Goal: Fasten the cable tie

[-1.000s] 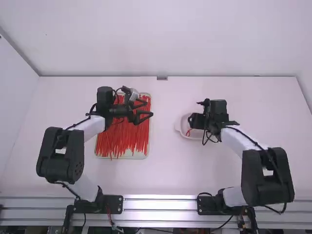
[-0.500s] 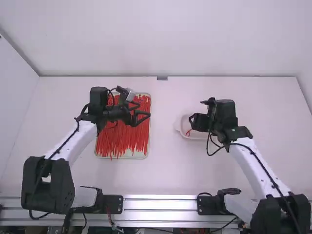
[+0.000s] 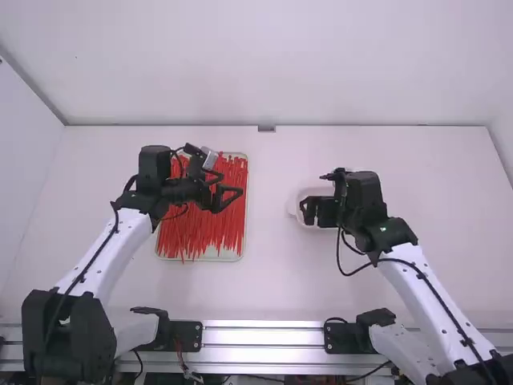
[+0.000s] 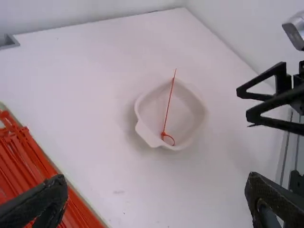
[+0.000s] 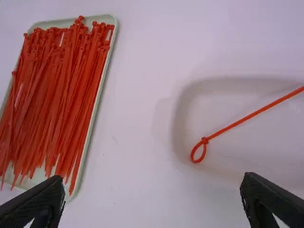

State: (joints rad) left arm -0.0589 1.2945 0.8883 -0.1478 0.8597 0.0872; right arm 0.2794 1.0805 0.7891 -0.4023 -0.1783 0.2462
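A pale tray point(image 3: 243, 237) left of the middle holds a heap of loose red cable ties point(image 3: 200, 228). My left gripper point(image 3: 220, 196) hangs open above their far end with nothing in it. Right of the middle stands a small white bowl point(image 4: 138, 114); a red cable tie point(image 4: 168, 102) fastened into a small loop lies in it, its tail resting over the rim. My right gripper point(image 3: 313, 210) hovers open above the bowl point(image 3: 296, 207), holding nothing. In the right wrist view the looped tie point(image 5: 247, 118) lies in the bowl point(image 5: 266, 140), with the tray point(image 5: 97, 109) beside it.
The white table point(image 3: 377, 152) stretches bare behind and beside the bowl, closed in by white walls at the back and left. An aluminium rail point(image 3: 264, 329) carrying both arm bases runs along the near edge.
Both arms have lifted and drawn back towards their bases. The left gripper has shifted a little left over the ties, the right one has stayed over the bowl. Both stay open.
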